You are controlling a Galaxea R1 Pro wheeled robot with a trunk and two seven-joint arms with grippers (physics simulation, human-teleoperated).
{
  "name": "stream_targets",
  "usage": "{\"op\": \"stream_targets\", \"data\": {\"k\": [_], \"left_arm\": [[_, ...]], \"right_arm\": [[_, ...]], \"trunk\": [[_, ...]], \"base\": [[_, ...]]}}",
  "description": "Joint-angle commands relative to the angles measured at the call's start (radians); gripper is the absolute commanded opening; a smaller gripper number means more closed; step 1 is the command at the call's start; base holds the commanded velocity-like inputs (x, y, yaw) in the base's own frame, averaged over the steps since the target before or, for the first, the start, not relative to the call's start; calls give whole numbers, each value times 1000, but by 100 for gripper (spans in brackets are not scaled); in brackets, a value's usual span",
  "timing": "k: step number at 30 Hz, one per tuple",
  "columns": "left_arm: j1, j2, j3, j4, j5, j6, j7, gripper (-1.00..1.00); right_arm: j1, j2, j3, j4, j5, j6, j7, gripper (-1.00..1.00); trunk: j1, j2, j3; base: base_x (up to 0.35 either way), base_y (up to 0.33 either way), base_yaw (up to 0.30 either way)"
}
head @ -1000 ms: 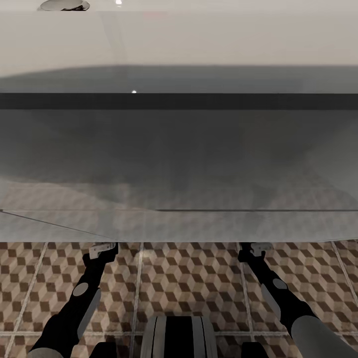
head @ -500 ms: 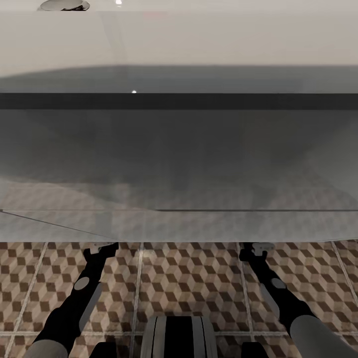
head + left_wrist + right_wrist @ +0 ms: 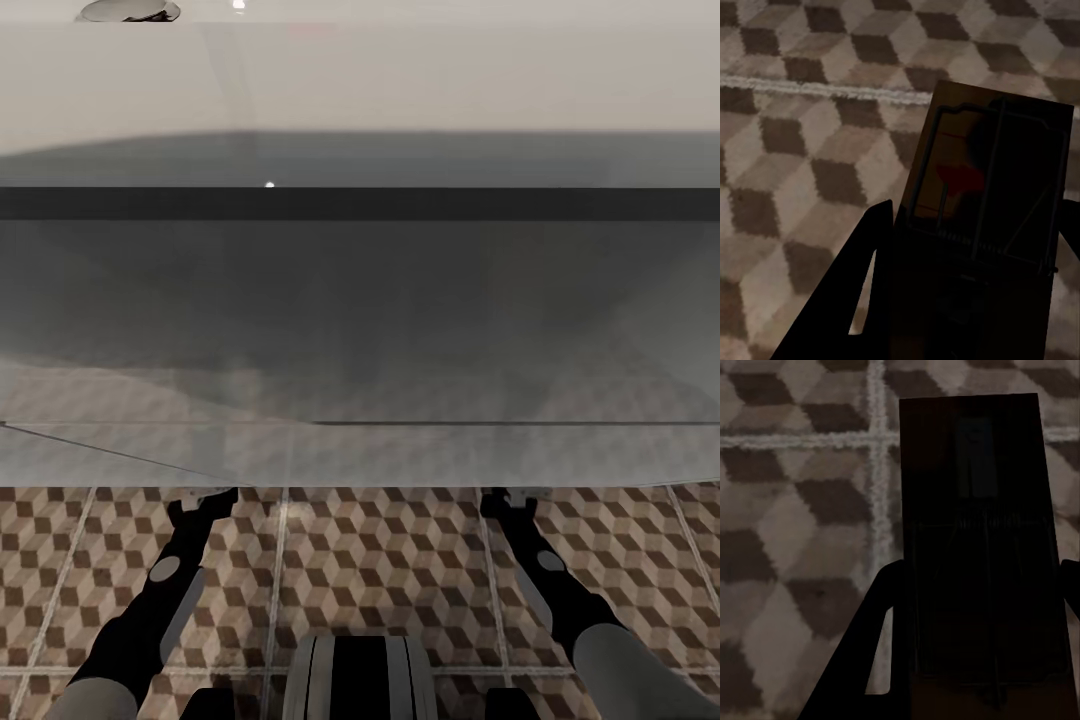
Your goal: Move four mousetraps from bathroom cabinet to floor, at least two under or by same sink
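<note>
The sink (image 3: 360, 90) takes up most of the head view, top to approx two-thirds down: white slab up top, dark band across the upper third, grey underside below. Bathroom floor (image 3: 380, 560) w/ its brown/beige/white cube tiles runs along the bottom strip, pale grout lines crossing it. Both arms reach fwd from the lower corners; their tips go under the sink's front edge at lower left and lower right, so the head view hides the grippers.

Left wrist view: left gripper (image 3: 971, 259) is clamped on a mousetrap (image 3: 994, 187), centre-right of frame, board dark in shadow, black spring bar and red bit visible near its middle. Floor tiles and one grout line lie behind it, upper left.

Right wrist view: right gripper (image 3: 975, 622) grips a second mousetrap (image 3: 975, 510), centre-right of frame, very dark, coil faintly visible mid-board. Grout lines cross behind it, upper left. Can't tell if either trap touches the floor.
</note>
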Motion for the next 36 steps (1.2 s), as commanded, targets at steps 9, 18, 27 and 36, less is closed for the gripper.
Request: {"op": "stream_targets", "data": {"k": [9, 18, 27, 36], "left_arm": [[-18, 1, -2, 34, 10, -4, 2, -100], [-44, 2, -2, 104, 10, -6, 1, -100], [-66, 2, -2, 144, 11, -10, 0, -100], [-73, -9, -3, 145, 11, -6, 0, -100]], "right_arm": [[-18, 0, 5, 33, -10, 39, 4, -100], [-20, 0, 5, 47, -10, 41, 4, -100], [-20, 0, 5, 51, -8, 40, 4, -100], [-23, 0, 5, 49, 1, 34, 4, -100]], "trunk": [[0, 0, 0], [0, 0, 0], [0, 0, 0], [0, 0, 0]], "base": [[0, 0, 0], [0, 0, 0], [0, 0, 0], [0, 0, 0]]}}
